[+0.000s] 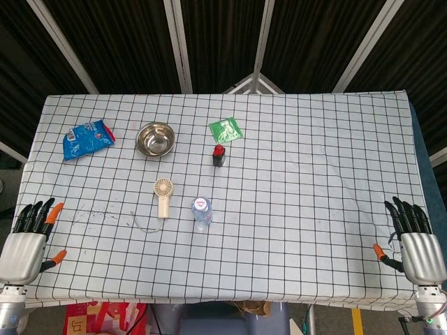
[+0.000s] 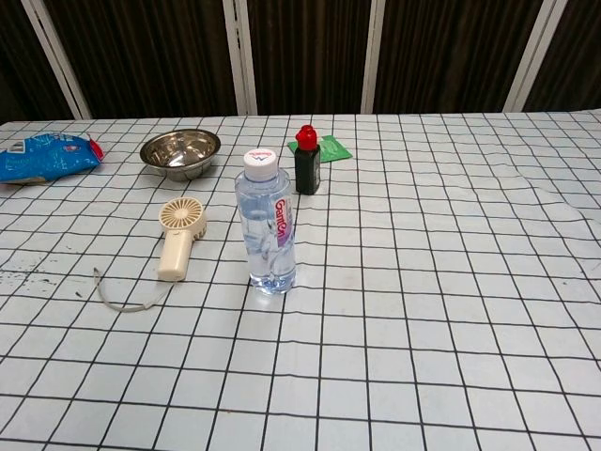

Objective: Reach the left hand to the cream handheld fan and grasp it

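Note:
The cream handheld fan (image 1: 163,196) lies flat on the checked tablecloth, round head toward the far side, handle toward me; the chest view shows the fan (image 2: 178,238) with a thin cord trailing off its handle. My left hand (image 1: 28,240) rests at the table's near-left corner, fingers spread and holding nothing, well to the left of the fan. At the near-right corner my right hand (image 1: 416,244) is likewise open and empty. Neither hand appears in the chest view.
A clear water bottle (image 1: 202,213) stands upright just right of the fan. Farther back are a steel bowl (image 1: 155,139), a blue snack bag (image 1: 87,139), a small dark bottle with red cap (image 1: 218,155) and a green packet (image 1: 226,130).

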